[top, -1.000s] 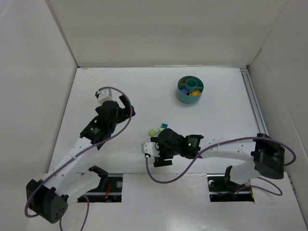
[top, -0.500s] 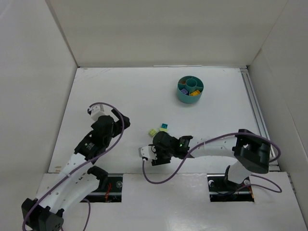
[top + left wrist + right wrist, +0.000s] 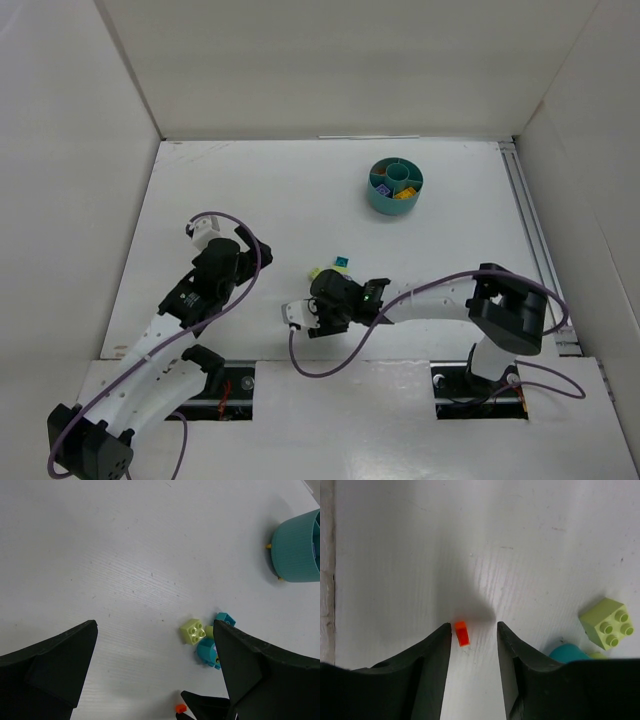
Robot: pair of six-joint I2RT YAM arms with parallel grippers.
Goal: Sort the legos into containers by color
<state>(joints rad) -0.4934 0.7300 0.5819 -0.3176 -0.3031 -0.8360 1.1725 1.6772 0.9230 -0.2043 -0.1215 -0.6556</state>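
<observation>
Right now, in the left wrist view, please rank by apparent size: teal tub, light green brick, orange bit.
1. teal tub, though cropped by the frame edge
2. light green brick
3. orange bit, clearly smallest

One round teal tub (image 3: 380, 205) stands at the far right of the single white table (image 3: 250, 190). Two arms reach in from the near edge, a left arm (image 3: 190, 290) and a right arm (image 3: 440, 296). Each carries one two-fingered gripper, the left gripper (image 3: 154, 625) and the right gripper (image 3: 473, 626).

Five loose pieces lie near the middle:
- one light green brick (image 3: 606, 622) with four studs
- two teal pieces (image 3: 225, 618)
- one small pale green bit (image 3: 209, 630) between the teal pieces
- one orange-red bit (image 3: 462, 633)

Inside the tub, one purple piece (image 3: 382, 188) and one yellow piece (image 3: 404, 194) can be made out. Any others are too small to count.
</observation>
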